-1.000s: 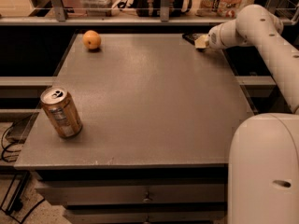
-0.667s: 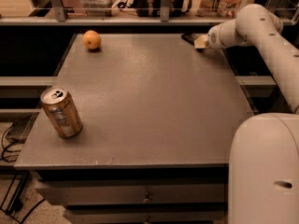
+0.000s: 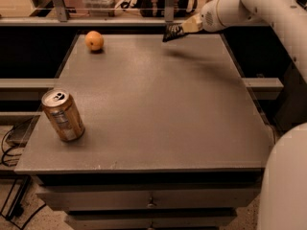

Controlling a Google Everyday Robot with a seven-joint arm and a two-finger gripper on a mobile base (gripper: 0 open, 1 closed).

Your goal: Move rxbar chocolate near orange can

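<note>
The rxbar chocolate [image 3: 172,32] is a small black wrapper with pale lettering, held in the air above the table's far edge, right of centre. My gripper [image 3: 188,27] is shut on its right end, with the white arm reaching in from the upper right. The orange can [image 3: 63,115] is copper-orange with a silver top and stands upright near the table's front left corner, far from the bar.
A round orange fruit [image 3: 94,40] lies at the far left of the grey table [image 3: 158,104]. A rail and shelves with clutter run behind the table. The robot's white body [image 3: 288,186] fills the lower right. Drawers sit below the tabletop.
The gripper has lifted the rxbar chocolate off the far right of the table and carried it left. The can and the fruit have not moved.
</note>
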